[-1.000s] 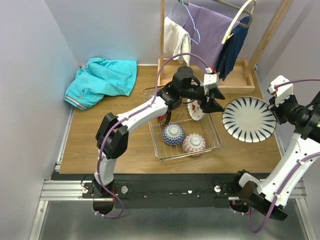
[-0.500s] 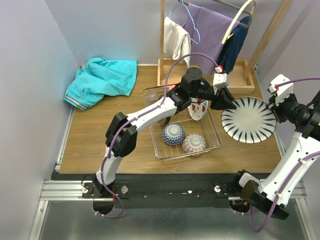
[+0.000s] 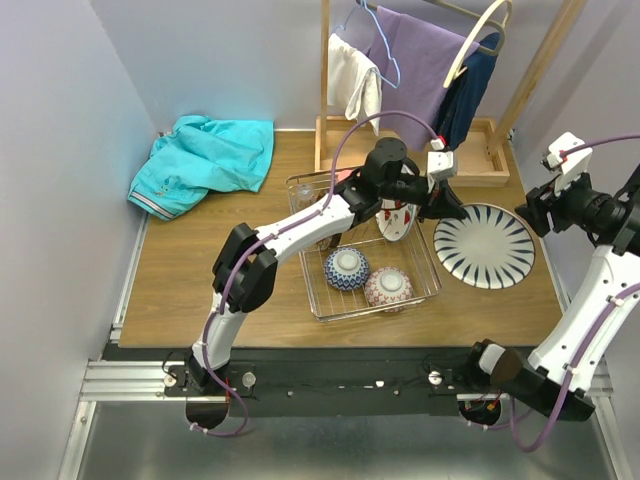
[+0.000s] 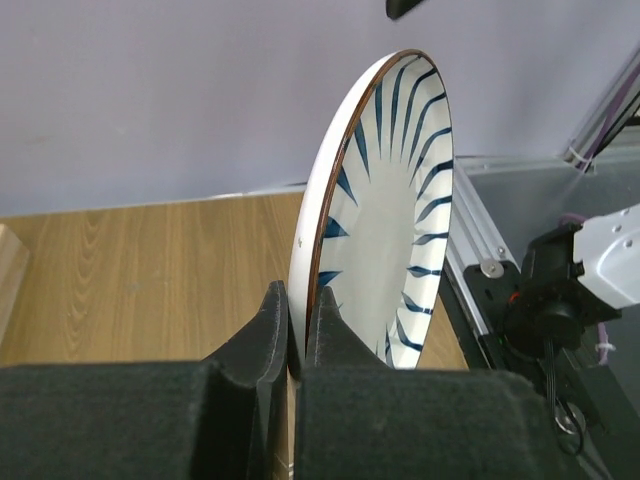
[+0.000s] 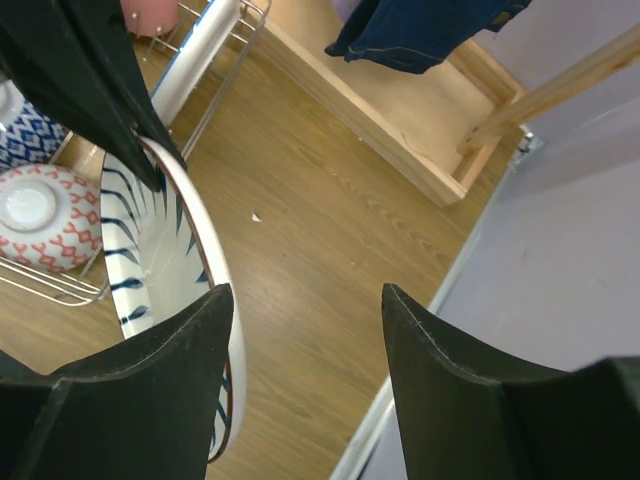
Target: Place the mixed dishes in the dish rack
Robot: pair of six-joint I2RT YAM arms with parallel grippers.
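Left gripper [image 4: 300, 322] pinching rim of upright blue-striped plate [image 4: 390, 220], right gripper [image 5: 303, 300] spread beside it

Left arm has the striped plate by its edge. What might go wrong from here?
The left end effector pinches the striped plate only at its rim, so it may pivot or slip. Swinging it into the rack could knock the upright plate there. The open right end effector nearby might clip it.

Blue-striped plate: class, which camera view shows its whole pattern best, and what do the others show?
Top external: the blue-striped plate shows nearly its whole face. Left wrist shows it almost edge-on, rim clamped in the left tool. Right wrist shows only a slice of it.
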